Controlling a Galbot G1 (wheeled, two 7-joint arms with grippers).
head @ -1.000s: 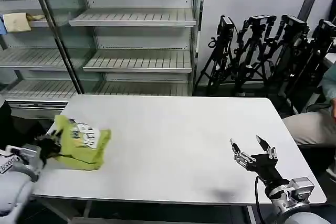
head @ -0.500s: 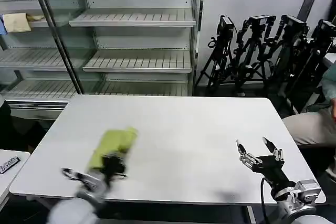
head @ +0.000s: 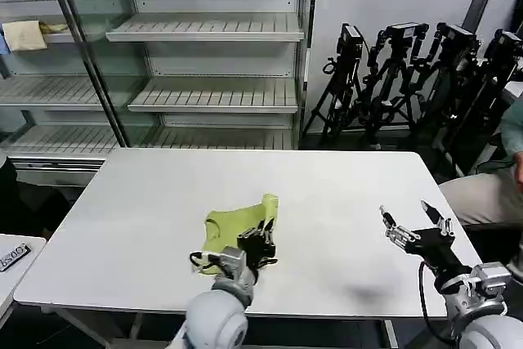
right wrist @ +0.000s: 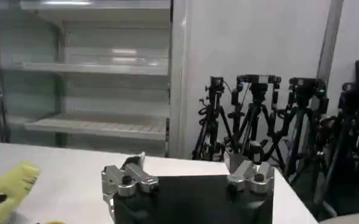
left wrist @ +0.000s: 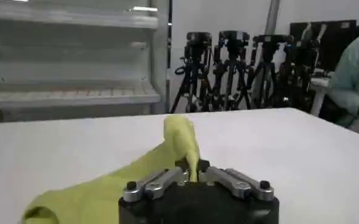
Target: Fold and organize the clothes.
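the wide white rectangular table (head: 327, 202) carries everything here. on it, a little toward our left and near the front edge, lies the lime-green short-sleeved soft-cloth t-shirt (head: 233, 222), spread out fairly smooth with one end poking up toward the far side. in the left wrist view that raised end of the t-shirt (left wrist: 179, 137) stands like a peak just past the fingers.

our left gripper (head: 260, 243) sits at the shirt's near edge, its fingers pressed together on a fold of the cloth; the left wrist view shows the fabric running down between them. our right gripper (head: 415, 220) waits apart, over the table's right side, with its fingers spread and holding nothing.

we judge the step in hand to be laying the shirt out so it can be folded. to do it well we should set the pinched edge down flat rather than dropping it in a heap, keep the cloth well inside the table's front edge, and bring our right gripper across to take the raised end so both can pull the body smooth.
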